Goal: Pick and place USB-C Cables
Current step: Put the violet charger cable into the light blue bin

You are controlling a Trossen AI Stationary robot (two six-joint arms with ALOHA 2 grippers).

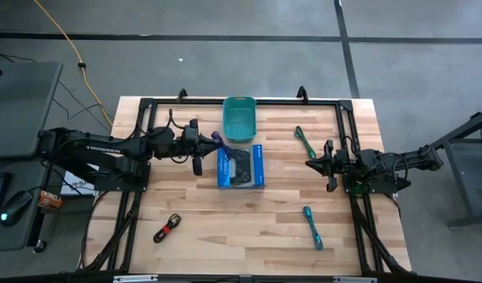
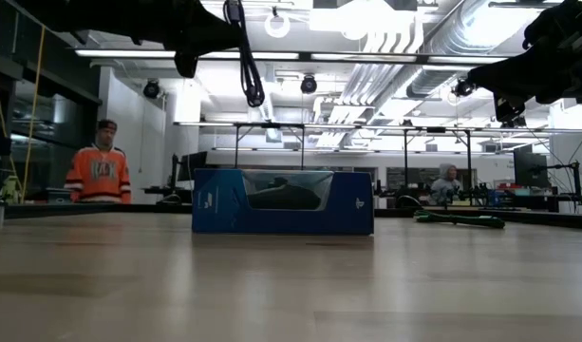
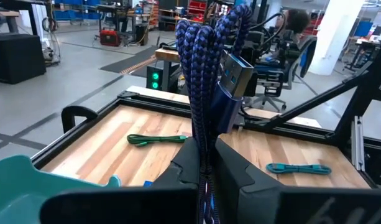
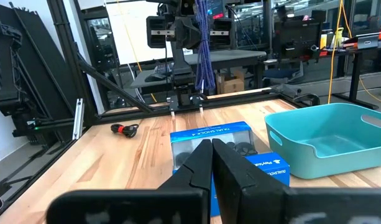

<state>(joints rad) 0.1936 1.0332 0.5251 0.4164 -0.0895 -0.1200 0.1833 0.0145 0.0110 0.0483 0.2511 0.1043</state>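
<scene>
Currently the left gripper [image 1: 198, 149] hangs in the air at about ten o'clock from table centre, jaws pinched on the dark blue cable [image 3: 206, 81]. Bundle is a tight braided fold, navy with lighter flecks, a metal-blue plug showing near its upper end. It dangles clear of the wood, long axis roughly vertical, as the right wrist view confirms.

Key relation: the teal bin [image 1: 240, 118] sits at roughly one o'clock from those jaws, just beyond the blue controller box [image 1: 241, 167], which lies right beside the gripper. Left arm is clearly the nearer one to the bin. My read: if the bin is the drop point, the coming move is a short carry toward one o'clock, then release over its open top. The hanging tail could brush the bin wall or box edge if carried low.

Right gripper [image 1: 330, 163] waits at three o'clock, fingers pressed together, nothing between them.

Other cables lie flat on the table:
- green cable [image 1: 304, 142], about two o'clock, long axis slanting, just beside the right gripper.
- teal cable [image 1: 313, 228], about five o'clock, well apart from both arms.
- black cable with red band [image 1: 167, 229], about seven o'clock, looped, lying on a diagonal.

Bin looks empty in the right wrist view.
</scene>
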